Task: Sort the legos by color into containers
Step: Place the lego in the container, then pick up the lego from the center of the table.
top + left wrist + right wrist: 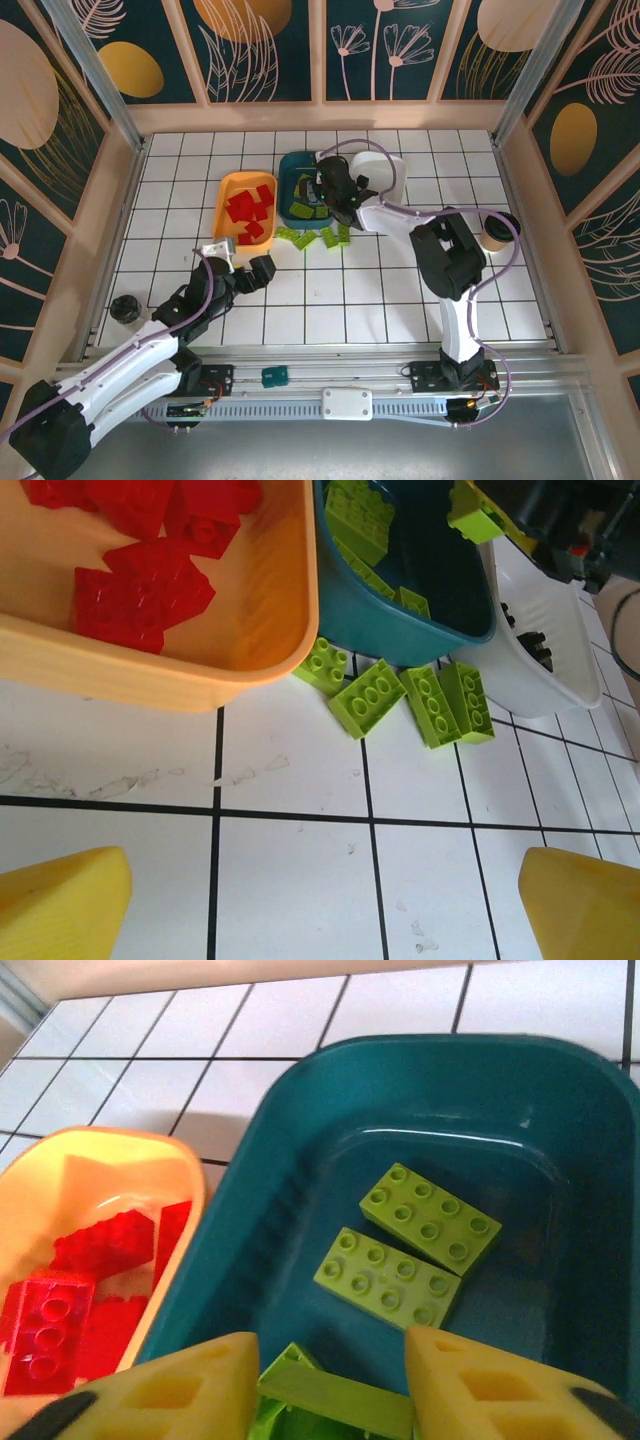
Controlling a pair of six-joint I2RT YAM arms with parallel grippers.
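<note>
My right gripper (328, 192) (330, 1370) hangs over the dark teal tray (291, 165) (300, 1160), shut on a lime green lego (340, 1405) that spans the gap between its yellow fingers, tilted with its hollow side showing. Several green legos (405, 1255) lie in that tray. Red legos (252, 212) (140, 590) fill the orange-yellow tray (228, 190) (150, 675). Several green legos (315, 238) (420, 700) lie on the table in front of the teal tray. Black legos (535, 640) sit in the white tray (388, 165) (560, 670). My left gripper (240, 262) (325, 880) is open and empty, low over bare tiles.
A brown paper cup (497, 230) with a black lid stands at the right. A small black round object (124, 308) sits at the left edge. A teal block (273, 376) rests on the front rail. Wooden walls close in the tiled table.
</note>
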